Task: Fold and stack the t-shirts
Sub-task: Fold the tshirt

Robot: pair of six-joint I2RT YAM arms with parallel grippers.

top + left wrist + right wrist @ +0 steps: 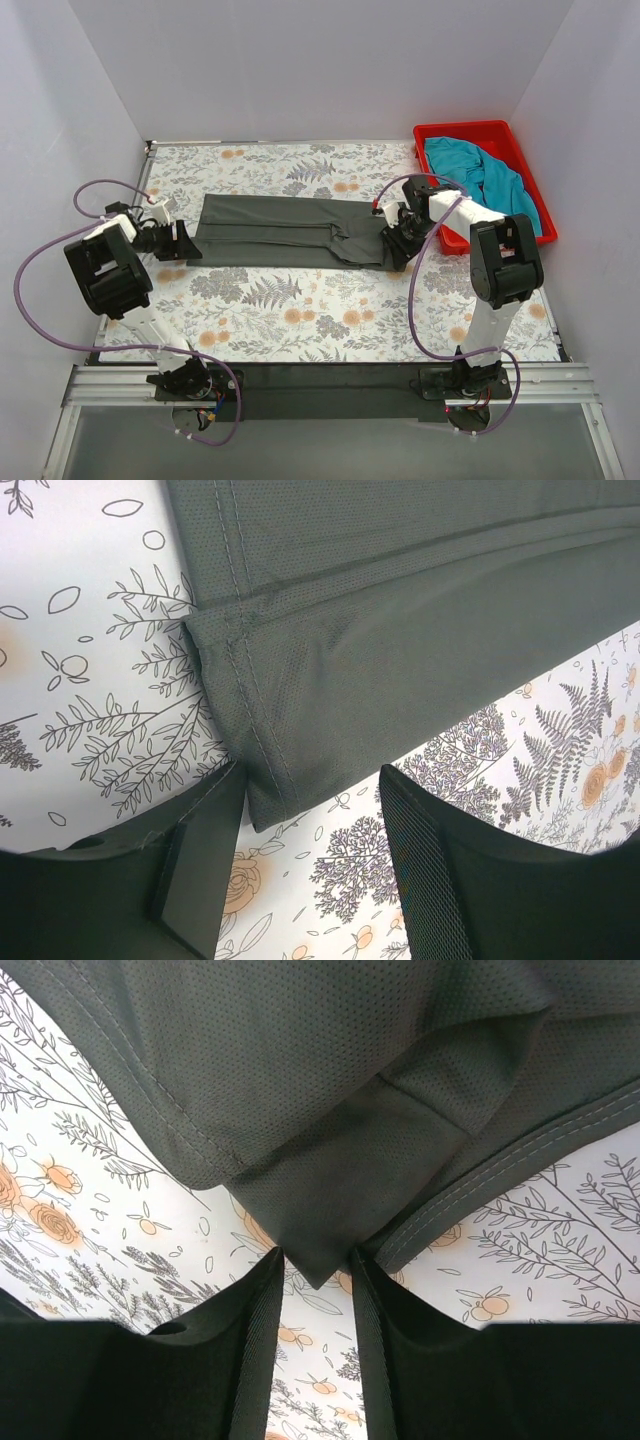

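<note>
Three white walls (320, 60) box in a floral-patterned table (300, 310). A red bin (470, 130) at its far right corner holds the teal shirt (485, 170). The grey shirt (280, 230) lies mid-table, folded into a long strip. At the strip's left end sits the left gripper (183, 240), jaws partly open, with the hem corner lying loose between the tips. At the right end, the right gripper (397, 240) has its fingers narrowly apart with a cloth tip at their mouth; I cannot tell whether it pinches.
</note>
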